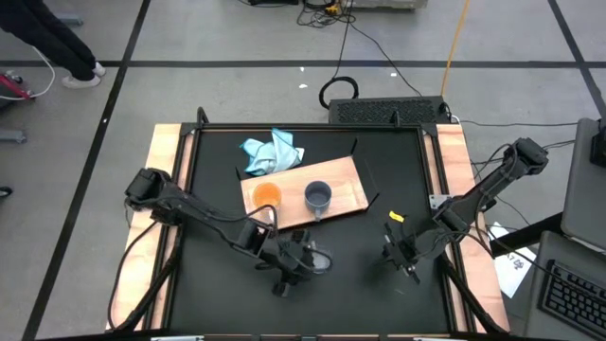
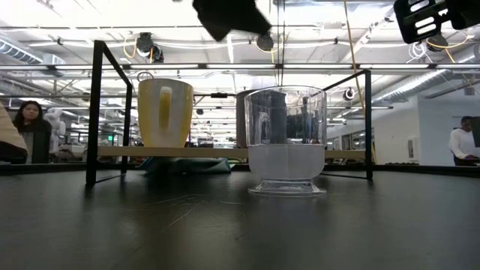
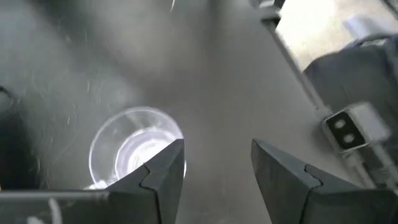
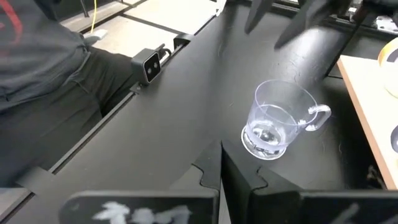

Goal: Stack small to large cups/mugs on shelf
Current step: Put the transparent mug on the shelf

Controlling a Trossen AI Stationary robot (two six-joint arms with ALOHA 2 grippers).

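A clear glass cup (image 1: 322,260) with a handle (image 4: 318,118) stands upright on its foot on the dark table, near the front. My left gripper (image 3: 217,168) is open just above and beside the cup (image 3: 134,149), which is outside the gap between the fingers. In the low view the cup (image 2: 285,139) stands free below that gripper (image 2: 232,19). An orange mug (image 1: 268,196) and a grey-blue mug (image 1: 318,196) stand upright on the wooden shelf board (image 1: 346,185). My right gripper (image 4: 221,165) is shut and waits to the right of the cup (image 4: 280,121).
A light-blue cloth (image 1: 272,152) lies at the board's far left corner. A black frame (image 2: 95,112) rings the table. Wooden rails (image 1: 163,161) run along both sides. People (image 2: 30,124) are in the room beyond. Bare table surface (image 1: 360,303) lies in front.
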